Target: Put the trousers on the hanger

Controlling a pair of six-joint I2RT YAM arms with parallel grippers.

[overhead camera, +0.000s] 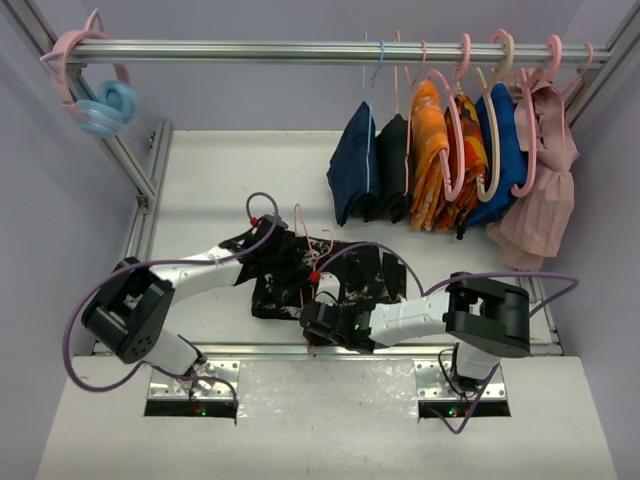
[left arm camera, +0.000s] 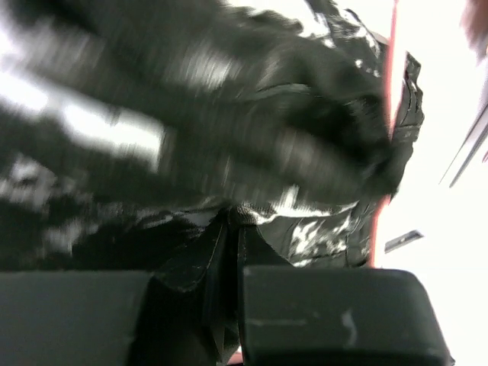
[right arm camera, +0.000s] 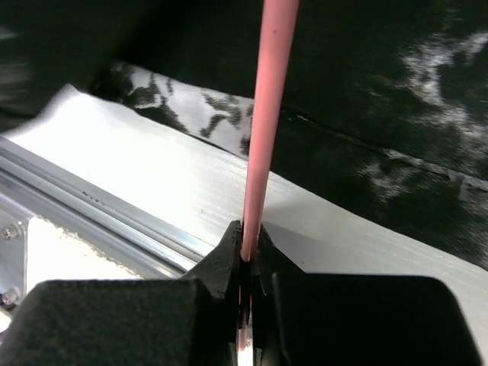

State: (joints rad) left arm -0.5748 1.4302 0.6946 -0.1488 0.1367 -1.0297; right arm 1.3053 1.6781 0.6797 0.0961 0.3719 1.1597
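The black trousers with white splatter marks (overhead camera: 345,278) lie crumpled on the white table between my two arms. The thin pink hanger (overhead camera: 300,228) lies among them, its hook pointing toward the back. My left gripper (overhead camera: 272,237) is at the trousers' back left edge, shut on a fold of the fabric (left arm camera: 305,152). Its jaws (left arm camera: 232,223) pinch cloth, and the hanger's bar (left arm camera: 386,114) runs down the right of that view. My right gripper (overhead camera: 312,322) is at the trousers' near edge. It is shut on the hanger's pink rod (right arm camera: 263,114) at its fingertips (right arm camera: 249,238), just above the table.
A metal rail (overhead camera: 300,50) spans the back. At its right hang a navy garment (overhead camera: 352,175), a plain black one (overhead camera: 395,165), orange (overhead camera: 430,155) and blue (overhead camera: 500,150) clothes on thick pink hangers, and a pink garment (overhead camera: 545,195). Pink and blue items (overhead camera: 100,100) hang at the left. An aluminium edge (right arm camera: 91,210) runs along the table front.
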